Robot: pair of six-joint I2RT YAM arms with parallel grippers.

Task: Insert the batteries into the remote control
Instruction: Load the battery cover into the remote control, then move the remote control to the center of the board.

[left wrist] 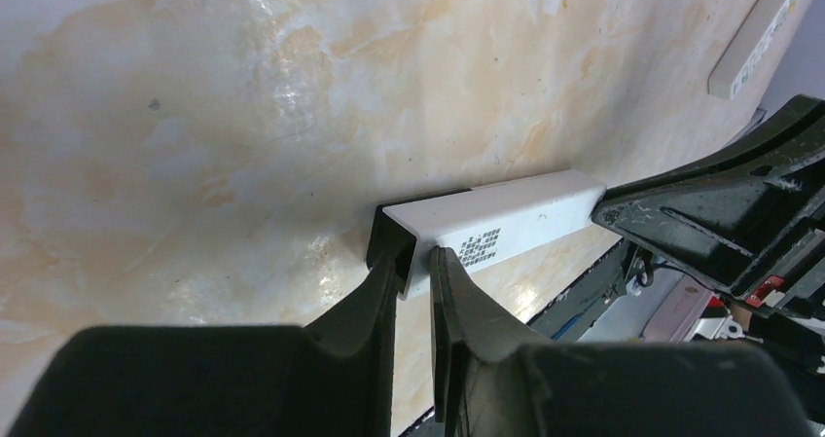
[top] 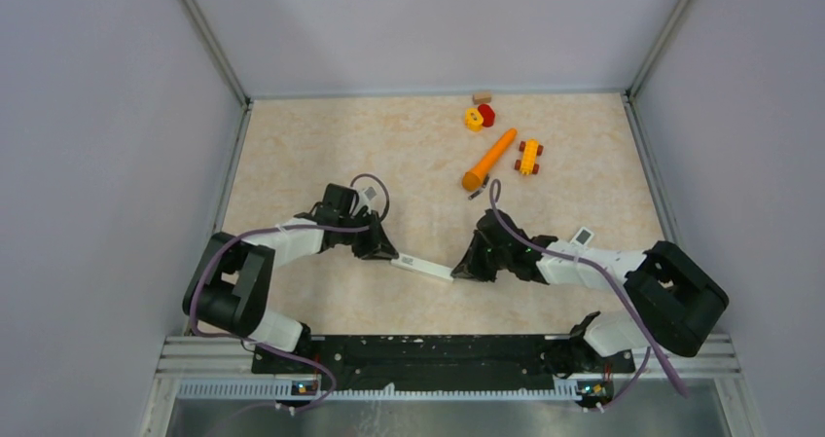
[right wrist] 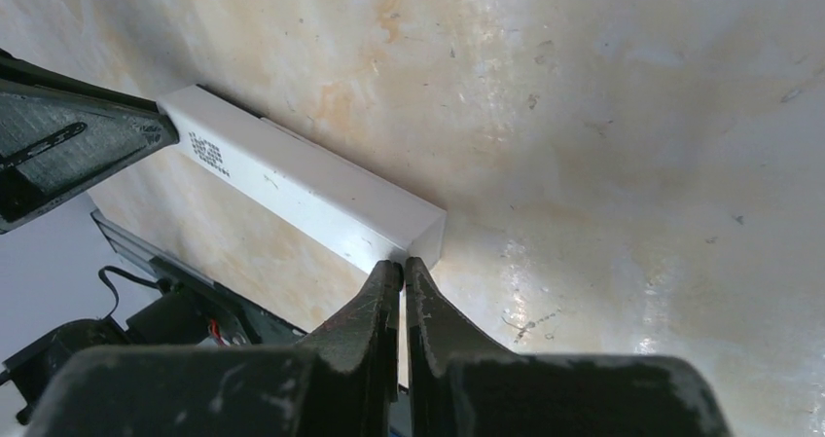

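The remote control [top: 424, 267], a slim white bar, lies on the table between my two grippers. My left gripper [top: 387, 252] is shut on its left end. In the left wrist view one finger [left wrist: 384, 291] sits inside the dark open end of the remote control [left wrist: 516, 213] and the other presses the outside of the wall. My right gripper [top: 463, 270] is nearly closed at the right end. Its fingertips [right wrist: 387, 279] pinch the near lower corner of the remote control [right wrist: 321, 194]. A tiny dark battery [top: 475, 195] lies by the carrot's thick end; other batteries are not in view.
An orange carrot toy [top: 489, 160], a yellow-and-red toy car [top: 528, 157], a yellow and a red block [top: 479, 117] and a small tan block [top: 482, 96] lie at the back right. A wider white remote [left wrist: 764, 33] shows beyond the right gripper. Walls enclose the table.
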